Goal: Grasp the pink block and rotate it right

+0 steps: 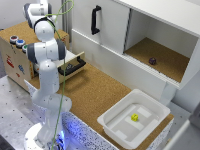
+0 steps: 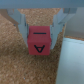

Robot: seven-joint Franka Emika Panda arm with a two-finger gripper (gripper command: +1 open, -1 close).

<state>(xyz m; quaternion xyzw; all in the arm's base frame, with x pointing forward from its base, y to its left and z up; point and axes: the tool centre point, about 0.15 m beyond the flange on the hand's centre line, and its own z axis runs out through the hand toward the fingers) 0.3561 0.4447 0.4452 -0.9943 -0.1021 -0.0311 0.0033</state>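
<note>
one pink block [image 2: 40,41], lettered "a", is gripped by the end effector [image 2: 41,25] over the cork table [image 2: 12,62].

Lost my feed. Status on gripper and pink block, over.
Gripper shut on pink block. Block over cork counter, letter A showing. White edge beside it, not touching.

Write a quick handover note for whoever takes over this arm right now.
Gripper: jaws sit on either side of the pink block, apparently closed on it, seen in the wrist view only.
Block: pink, letter A on the facing side, over the cork surface; whether it is lifted is unclear.
Nearby: white bin holding a small yellow object.
Done: grasp appears made.
Left: rotate the block right.
</note>
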